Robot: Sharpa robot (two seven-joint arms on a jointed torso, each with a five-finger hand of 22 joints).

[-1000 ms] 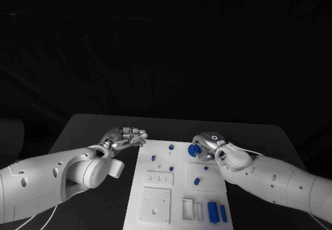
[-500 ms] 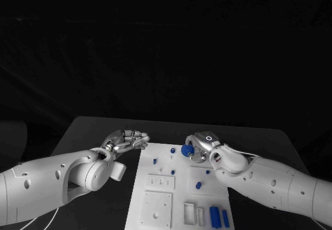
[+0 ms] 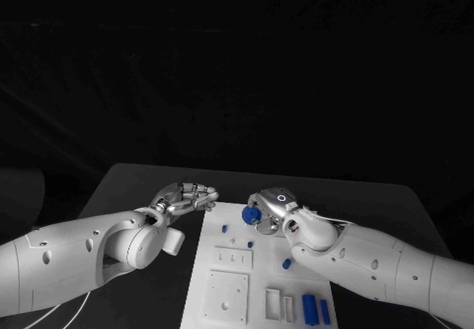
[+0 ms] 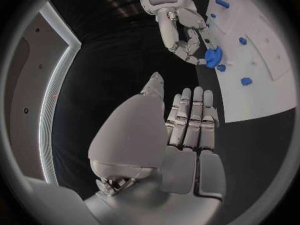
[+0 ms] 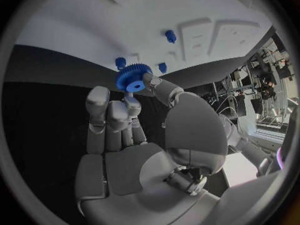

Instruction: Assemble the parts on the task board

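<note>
— Since 1 second ago, what has moved?

— Right hand (image 3: 268, 208) has carried the blue gear (image 3: 251, 216) from over the middle of the task board's (image 3: 229, 295) far edge toward that edge's left corner. It pinches the gear between thumb and fingertips; the right wrist view shows the toothed rim and centre hole (image 5: 132, 80) clearly.

— And the left hand (image 3: 185, 197)?

— It sits just off the board's far left corner, fingers held out together, holding nothing — the left wrist view shows them lying side by side (image 4: 190, 120).

— Any writing or labels?

— None I can read on the board or the parts.

— Anything sitting in recesses?

— Near the board's near right corner, 2 blue blocks (image 3: 314, 309) lie beside white rectangular slots (image 3: 277, 304). Small blue pegs (image 3: 286, 263) stand about the board's middle and far end, and a square recessed plate (image 3: 227, 293) lies at the near left.
</note>
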